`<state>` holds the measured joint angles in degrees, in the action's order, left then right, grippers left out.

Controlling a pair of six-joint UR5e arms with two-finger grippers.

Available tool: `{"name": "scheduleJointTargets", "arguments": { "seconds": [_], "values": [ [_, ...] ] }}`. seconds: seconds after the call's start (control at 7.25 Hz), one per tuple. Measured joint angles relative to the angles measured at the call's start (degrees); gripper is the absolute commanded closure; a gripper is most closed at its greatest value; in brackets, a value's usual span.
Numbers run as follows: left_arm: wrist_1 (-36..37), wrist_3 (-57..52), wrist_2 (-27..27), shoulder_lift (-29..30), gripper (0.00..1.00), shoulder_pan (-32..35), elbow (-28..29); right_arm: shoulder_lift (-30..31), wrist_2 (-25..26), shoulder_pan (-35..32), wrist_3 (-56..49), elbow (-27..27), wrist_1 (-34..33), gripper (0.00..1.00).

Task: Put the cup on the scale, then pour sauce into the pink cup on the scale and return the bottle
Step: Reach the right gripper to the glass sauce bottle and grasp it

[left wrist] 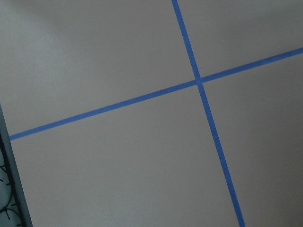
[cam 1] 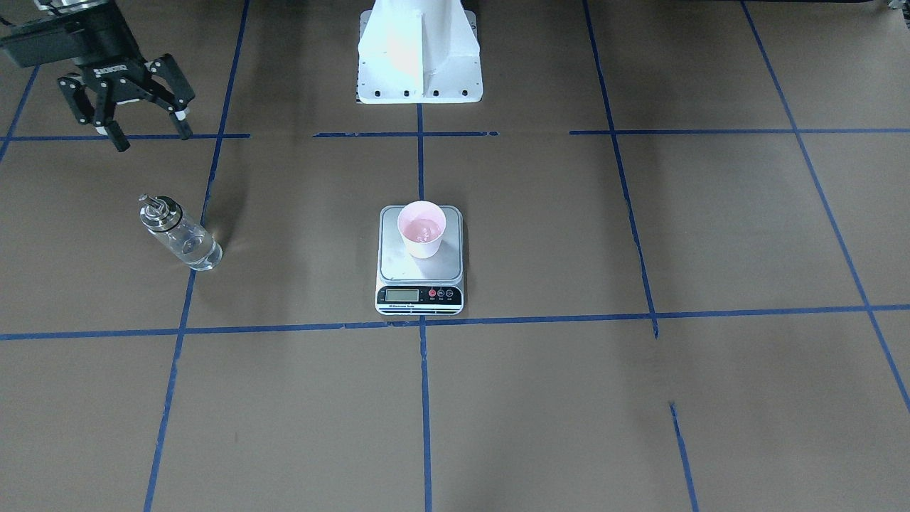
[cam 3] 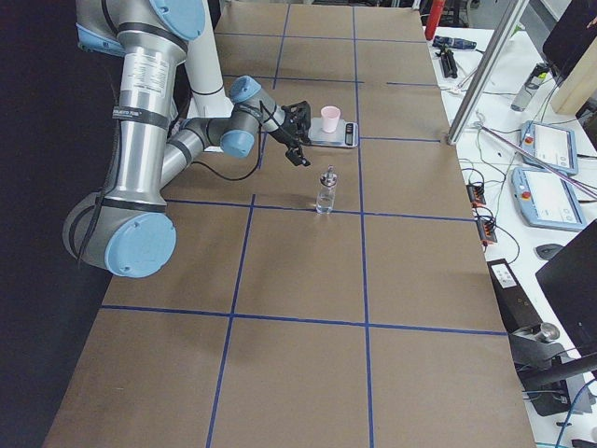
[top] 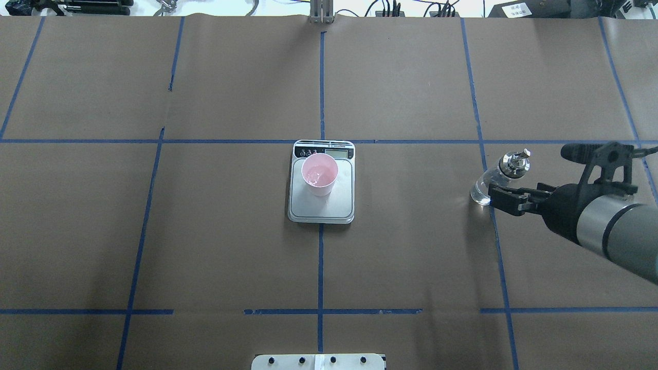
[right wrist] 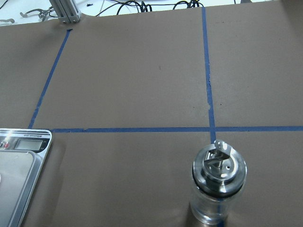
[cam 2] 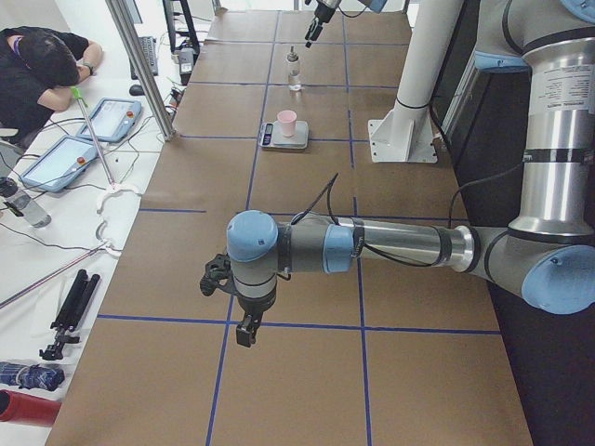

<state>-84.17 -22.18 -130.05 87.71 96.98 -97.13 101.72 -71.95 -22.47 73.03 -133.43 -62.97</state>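
Clear glass silver-capped bottle (cam 1: 179, 233) stands free, so the spread right gripper (cam 1: 151, 135) should retreat straight back without clipping it.

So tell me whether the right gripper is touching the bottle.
Apart. The front-facing view shows a clear gap between the open right gripper and the standing bottle.

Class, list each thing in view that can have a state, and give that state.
cup: upright on the scale, some liquid inside.
scale: lying flat, display unreadable.
bottle: standing upright, capped, unheld.
right gripper: open, empty.
left gripper: open, empty.
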Motion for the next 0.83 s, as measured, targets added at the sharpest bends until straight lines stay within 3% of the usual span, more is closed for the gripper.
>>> {"name": "scheduleJointTargets", "arguments": {
  "seconds": [0.28, 0.55, 0.83],
  "values": [
    [-0.08, -0.13, -0.10, -0.07, 0.00, 0.06, -0.15, -0.36, 13.70, 7.87, 3.36, 6.35, 2.96, 0.00],
    [-0.13, -0.14, -0.11, 0.02, 0.00, 0.01, -0.23, -0.60, 18.64, 9.96, 3.68, 16.69, 15.16, 0.00],
    [-0.19, -0.14, -0.11, 0.08, 0.00, -0.03, -0.31, -0.69, 21.47, 10.35, 3.50, 22.04, 20.31, 0.00]
  ]
}}
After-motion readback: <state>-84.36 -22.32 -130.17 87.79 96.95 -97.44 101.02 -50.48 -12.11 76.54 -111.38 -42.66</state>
